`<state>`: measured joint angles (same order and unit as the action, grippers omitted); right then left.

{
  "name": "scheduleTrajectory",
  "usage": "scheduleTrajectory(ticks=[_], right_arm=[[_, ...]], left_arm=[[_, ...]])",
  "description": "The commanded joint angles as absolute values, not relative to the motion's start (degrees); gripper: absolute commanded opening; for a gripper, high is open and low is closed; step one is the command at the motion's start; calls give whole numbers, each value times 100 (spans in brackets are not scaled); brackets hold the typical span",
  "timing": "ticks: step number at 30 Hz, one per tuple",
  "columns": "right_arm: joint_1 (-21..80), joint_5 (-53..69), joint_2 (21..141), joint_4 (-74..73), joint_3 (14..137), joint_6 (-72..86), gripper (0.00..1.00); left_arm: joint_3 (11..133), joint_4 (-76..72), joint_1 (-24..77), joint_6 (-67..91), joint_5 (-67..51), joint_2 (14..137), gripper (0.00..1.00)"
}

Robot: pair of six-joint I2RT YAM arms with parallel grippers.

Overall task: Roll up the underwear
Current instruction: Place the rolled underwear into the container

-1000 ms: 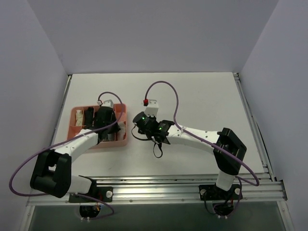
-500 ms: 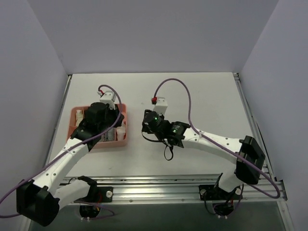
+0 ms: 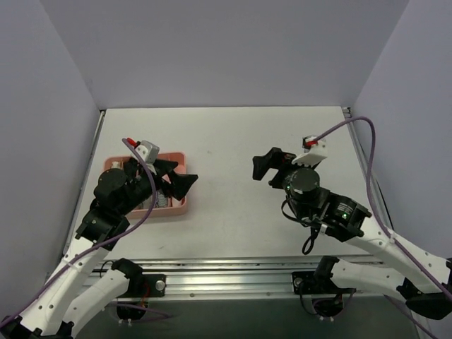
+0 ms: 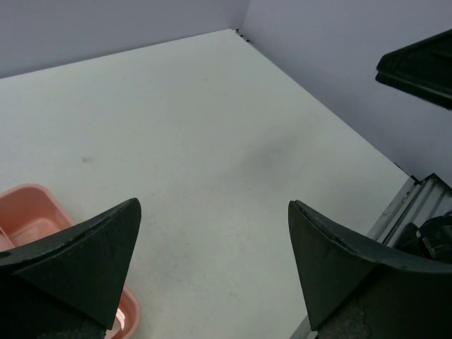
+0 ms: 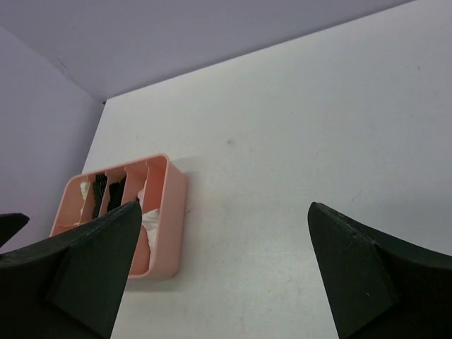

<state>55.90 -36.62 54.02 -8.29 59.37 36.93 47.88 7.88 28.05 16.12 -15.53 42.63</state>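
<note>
The underwear [image 5: 150,224] shows as a white bundle in the right-hand compartment of the pink tray [image 5: 173,205]; black rolled garments [image 5: 107,189] fill the slots beside it. My left gripper [image 3: 176,175] hangs raised over the tray's right edge [image 3: 181,206], open and holding nothing. In its wrist view, the left gripper [image 4: 213,203] has only bare table between its fingers. My right gripper [image 3: 272,161] is raised over the table's right half, well apart from the tray, open and holding nothing. In its wrist view, the right gripper [image 5: 224,205] looks back toward the tray.
The pink tray [image 4: 28,205] sits at the table's left, partly hidden by my left arm in the top view. The aluminium rail [image 3: 247,272] runs along the near edge. Purple-grey walls enclose three sides. A finger of the right gripper [image 4: 420,67] shows in the left wrist view.
Both grippers went from shut to open. The left arm rose off the tray. The right arm lifted from the table middle and swung to the right.
</note>
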Motion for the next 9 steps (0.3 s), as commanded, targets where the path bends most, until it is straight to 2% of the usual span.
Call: scheduleTrajectory(ticks=[1, 9], right_arm=[[5590, -4263, 5037, -1213, 6100, 3332, 100], [5590, -4087, 4395, -888, 5801, 2742, 100]], left_arm=[[4711, 606, 2839, 1626, -1837, 4201, 94], [4562, 440, 2848, 1573, -1591, 4157, 94]])
